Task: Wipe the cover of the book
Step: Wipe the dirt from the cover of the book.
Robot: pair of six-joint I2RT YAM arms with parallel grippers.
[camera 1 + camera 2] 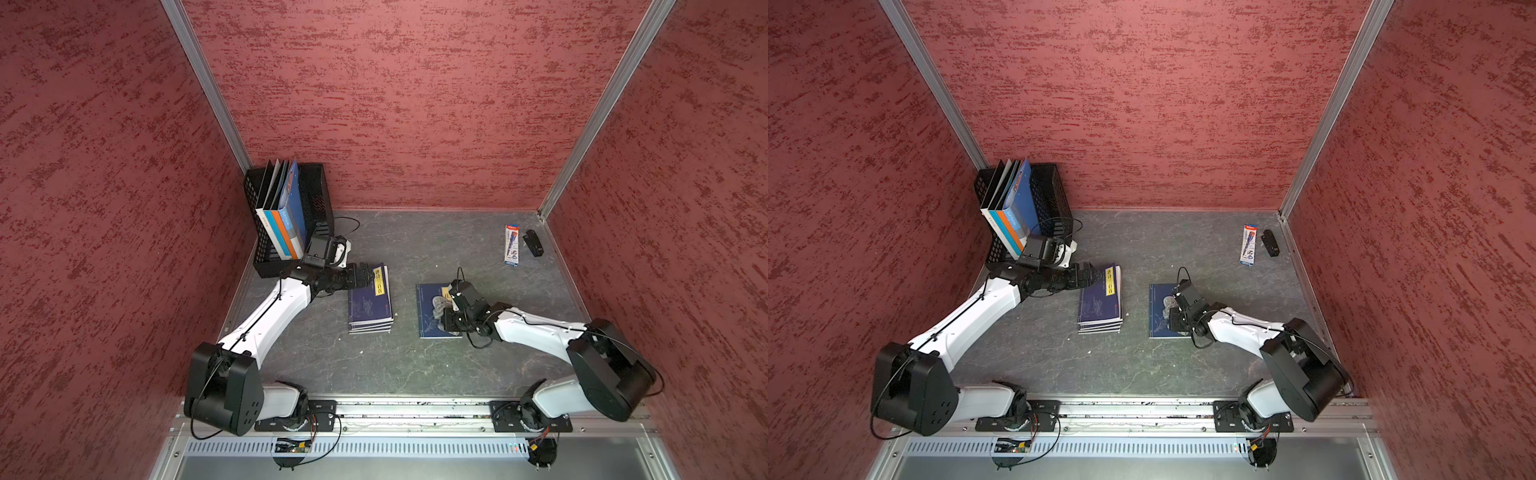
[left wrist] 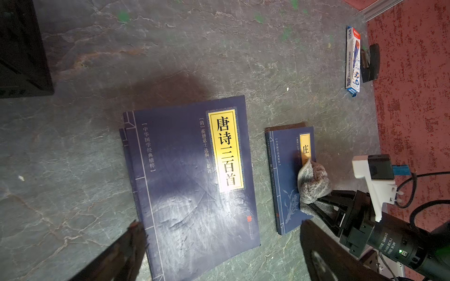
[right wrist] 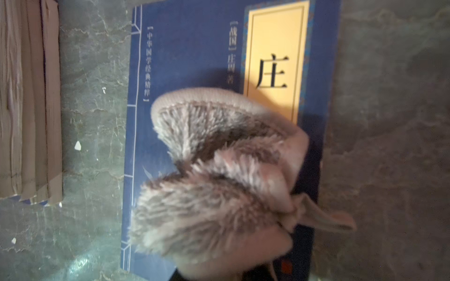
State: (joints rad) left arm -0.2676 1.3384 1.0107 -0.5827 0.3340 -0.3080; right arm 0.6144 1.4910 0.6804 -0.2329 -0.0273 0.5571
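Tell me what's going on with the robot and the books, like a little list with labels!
Right tool: shut on the fluffy grey cloth, which rests on the single blue book
Left tool: open, empty, over the stack of blue books
Corner: black file rack holding folders
Also on table: pencil box beside a small black object

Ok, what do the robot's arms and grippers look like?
The left arm and right arm have white shells, bulky black joint housings and thin black cables. The left gripper and right gripper are black with tapered fingers. A white bracket sits at the right wrist, whose barrel bears white lettering.
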